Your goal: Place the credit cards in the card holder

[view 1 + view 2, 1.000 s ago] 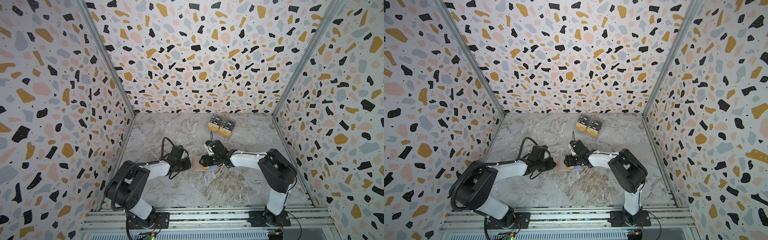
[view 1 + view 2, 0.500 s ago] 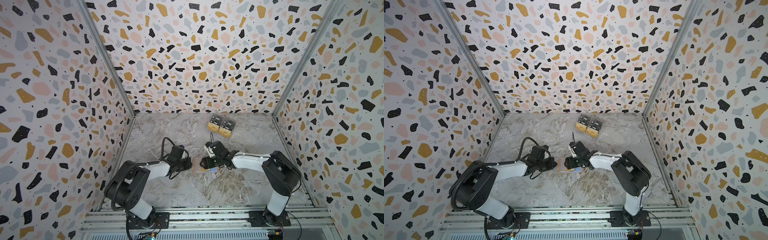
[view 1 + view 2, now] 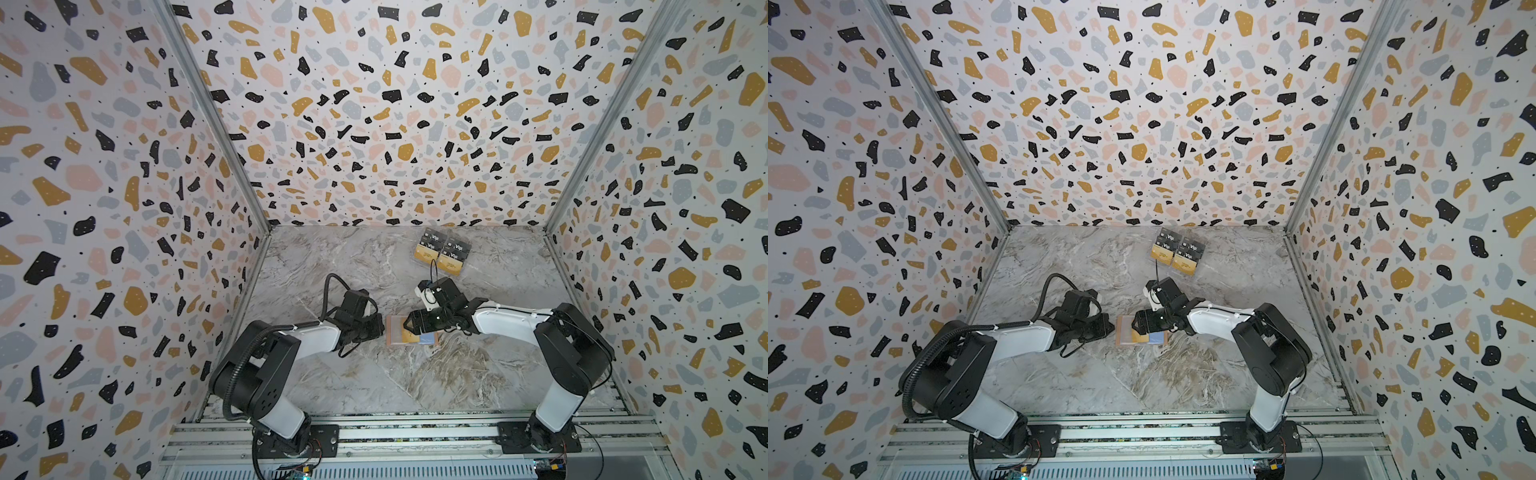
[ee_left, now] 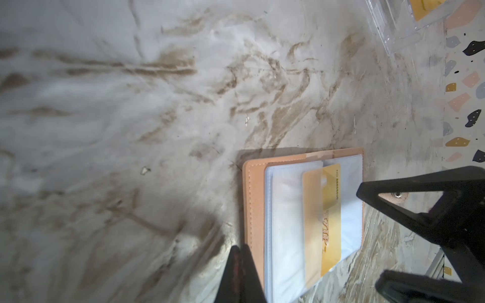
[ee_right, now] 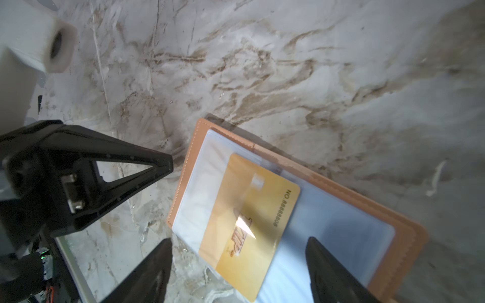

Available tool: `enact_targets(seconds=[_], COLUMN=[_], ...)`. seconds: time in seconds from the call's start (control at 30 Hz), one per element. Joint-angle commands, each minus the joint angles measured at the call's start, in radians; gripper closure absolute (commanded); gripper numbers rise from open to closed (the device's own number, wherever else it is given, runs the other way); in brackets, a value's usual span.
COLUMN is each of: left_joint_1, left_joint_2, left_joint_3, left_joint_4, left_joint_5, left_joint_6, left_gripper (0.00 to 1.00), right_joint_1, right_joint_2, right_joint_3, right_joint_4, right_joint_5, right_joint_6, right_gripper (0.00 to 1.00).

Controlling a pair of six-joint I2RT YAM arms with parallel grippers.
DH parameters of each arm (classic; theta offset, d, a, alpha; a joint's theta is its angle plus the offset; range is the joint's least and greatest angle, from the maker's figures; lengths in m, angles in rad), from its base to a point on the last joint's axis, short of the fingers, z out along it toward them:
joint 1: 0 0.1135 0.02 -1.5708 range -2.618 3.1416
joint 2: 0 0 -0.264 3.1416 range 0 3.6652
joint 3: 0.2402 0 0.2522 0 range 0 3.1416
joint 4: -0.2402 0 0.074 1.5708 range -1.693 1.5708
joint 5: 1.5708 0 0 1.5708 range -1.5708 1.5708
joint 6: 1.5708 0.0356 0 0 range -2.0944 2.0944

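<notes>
Right tool (image 5: pixel 238 240) agape astride gold card (image 5: pixel 265 199)

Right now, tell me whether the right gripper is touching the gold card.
Apart. In the right wrist view the right gripper has open jaws astride the gold card, plastic sleeve showing either side.

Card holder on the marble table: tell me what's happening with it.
The card holder lies open on the table with a gold card partly slid into a clear sleeve. The right gripper hovers over it, fingers open either side of the card. The left gripper is shut beside the holder's edge. More credit cards wait at the back.
</notes>
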Motion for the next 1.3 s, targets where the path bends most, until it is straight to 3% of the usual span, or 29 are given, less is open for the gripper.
enact_targets(seconds=[0.0, 0.97, 1.27], left_joint_1=[-0.007, -0.011, -0.009], left_joint_2=[0.017, -0.007, -0.142], left_joint_3=[0.014, -0.075, 0.036], left_joint_4=[0.003, 0.130, -0.139], left_joint_5=[-0.005, 0.021, -0.031], left_joint_6=[0.011, -0.040, 0.049], left_gripper=[0.99, 1.00, 0.71], right_joint_1=[0.013, 0.074, -0.031], right_joint_2=[0.023, 0.079, -0.061], right_joint_3=[0.026, 0.110, 0.011], right_joint_4=[-0.010, -0.045, -0.099], right_joint_5=[-0.047, -0.069, -0.065], right_joint_6=[0.031, 0.144, 0.039], right_gripper=[0.20, 0.18, 0.22])
